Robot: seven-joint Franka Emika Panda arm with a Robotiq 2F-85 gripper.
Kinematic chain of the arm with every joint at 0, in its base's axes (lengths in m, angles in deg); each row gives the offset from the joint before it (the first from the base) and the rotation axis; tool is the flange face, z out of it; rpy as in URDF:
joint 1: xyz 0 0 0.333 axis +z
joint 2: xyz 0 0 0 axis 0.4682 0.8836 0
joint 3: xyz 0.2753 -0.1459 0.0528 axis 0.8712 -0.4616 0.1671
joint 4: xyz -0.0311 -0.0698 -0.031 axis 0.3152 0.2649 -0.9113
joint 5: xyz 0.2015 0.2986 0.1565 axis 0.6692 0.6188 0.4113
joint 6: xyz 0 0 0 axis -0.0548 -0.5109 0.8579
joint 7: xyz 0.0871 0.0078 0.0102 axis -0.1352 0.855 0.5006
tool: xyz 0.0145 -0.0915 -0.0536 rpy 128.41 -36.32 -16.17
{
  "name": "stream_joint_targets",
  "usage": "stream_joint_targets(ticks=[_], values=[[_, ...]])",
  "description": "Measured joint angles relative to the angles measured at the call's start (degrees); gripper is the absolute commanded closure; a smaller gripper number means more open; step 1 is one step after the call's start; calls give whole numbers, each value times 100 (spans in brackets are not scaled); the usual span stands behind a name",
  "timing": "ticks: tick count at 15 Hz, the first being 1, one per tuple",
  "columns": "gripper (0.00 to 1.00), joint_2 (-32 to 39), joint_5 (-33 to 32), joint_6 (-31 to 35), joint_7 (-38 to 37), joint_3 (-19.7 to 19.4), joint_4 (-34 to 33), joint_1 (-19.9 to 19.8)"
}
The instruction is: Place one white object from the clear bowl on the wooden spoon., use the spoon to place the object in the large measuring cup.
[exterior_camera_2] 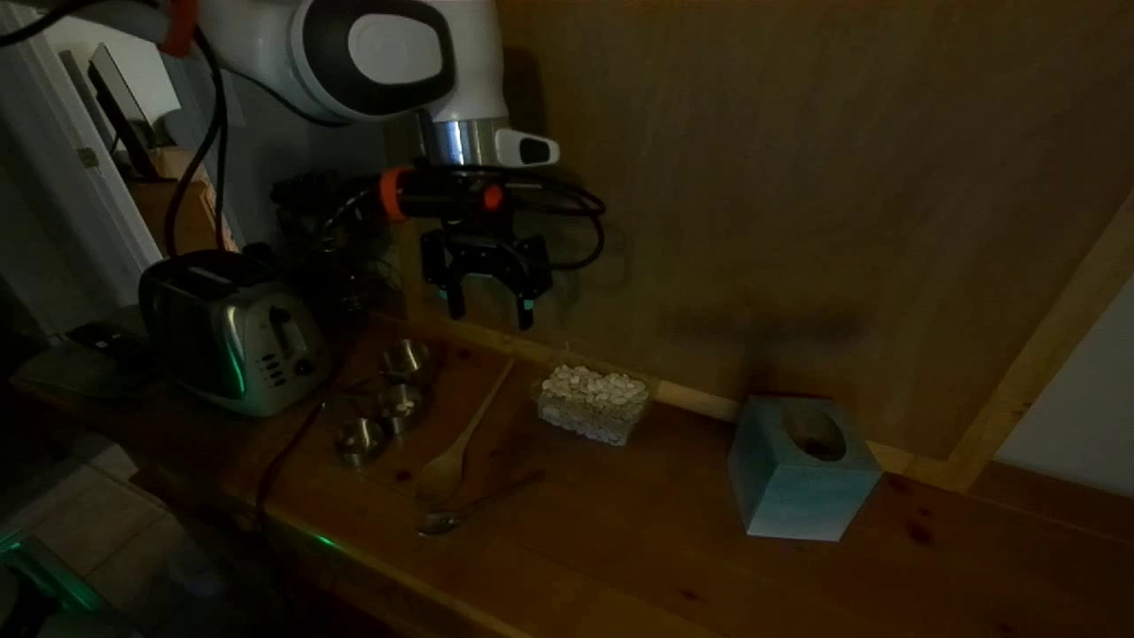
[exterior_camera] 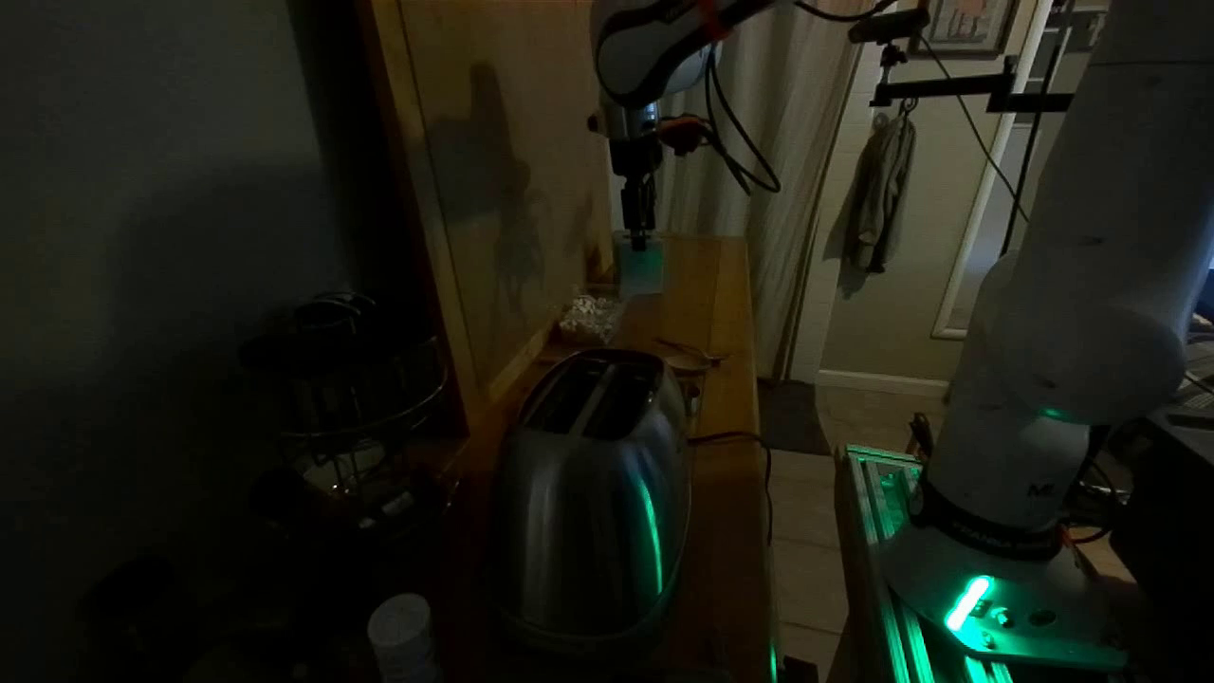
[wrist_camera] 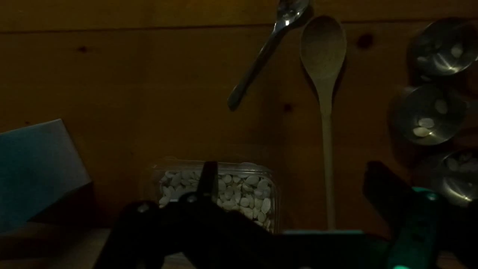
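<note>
The gripper [exterior_camera_2: 492,315], jaws apart and empty, hangs above the wooden spoon [wrist_camera: 326,112] and the clear box [wrist_camera: 257,169] holding white seeds [wrist_camera: 239,196] (likely light and slippery, perhaps best pinched edgewise).

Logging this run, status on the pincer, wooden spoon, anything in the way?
Pincer hanging open, empty. Wooden spoon lying unheld. Metal spoon close beside it, possible snag.
</note>
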Motion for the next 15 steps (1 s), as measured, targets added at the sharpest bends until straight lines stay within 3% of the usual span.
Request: stream_joint_targets(ticks=[7,15], values=[[0,64,203,260,208,-7,-18,-11],[0,523,2197,1475,2181,-140,-23,-299]])
